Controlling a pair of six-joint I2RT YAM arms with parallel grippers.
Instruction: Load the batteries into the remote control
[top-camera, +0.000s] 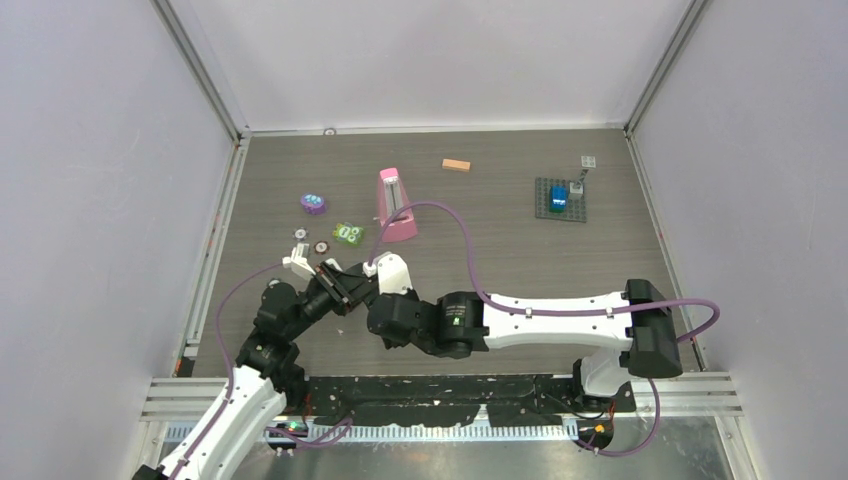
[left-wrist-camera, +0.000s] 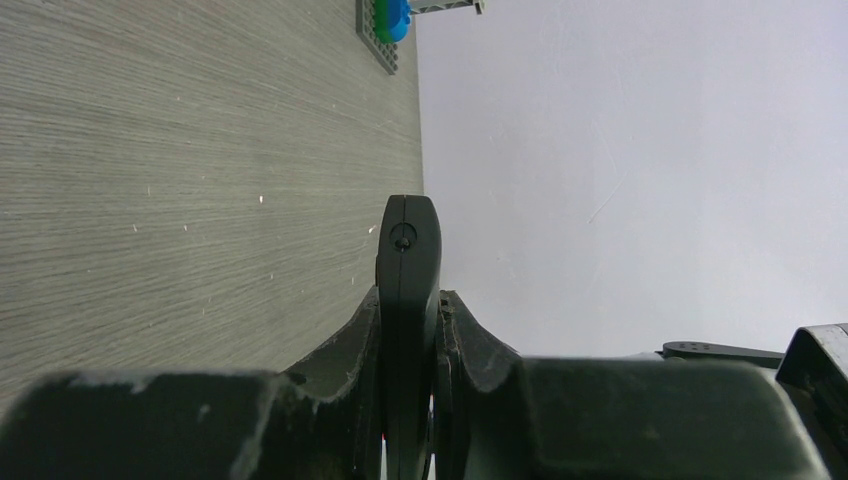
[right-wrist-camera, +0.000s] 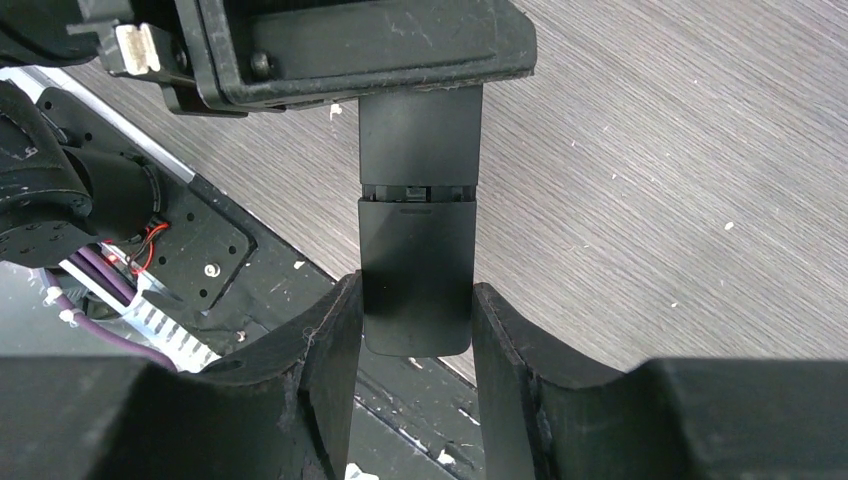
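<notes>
Seen from above, both arms meet over the near-left part of the tabletop (top-camera: 520, 260), with the black remote control (top-camera: 346, 284) between them. In the left wrist view, the left fingers (left-wrist-camera: 340, 355) are clamped on the remote control, which shows edge-on. In the right wrist view, the right fingers (right-wrist-camera: 335, 340) press against both sides of its near end, and its far end sits in the other arm's grip.

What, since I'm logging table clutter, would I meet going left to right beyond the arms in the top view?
Purple round piece, green piece, pink object, orange-tan block, grey baseplate.
</notes>
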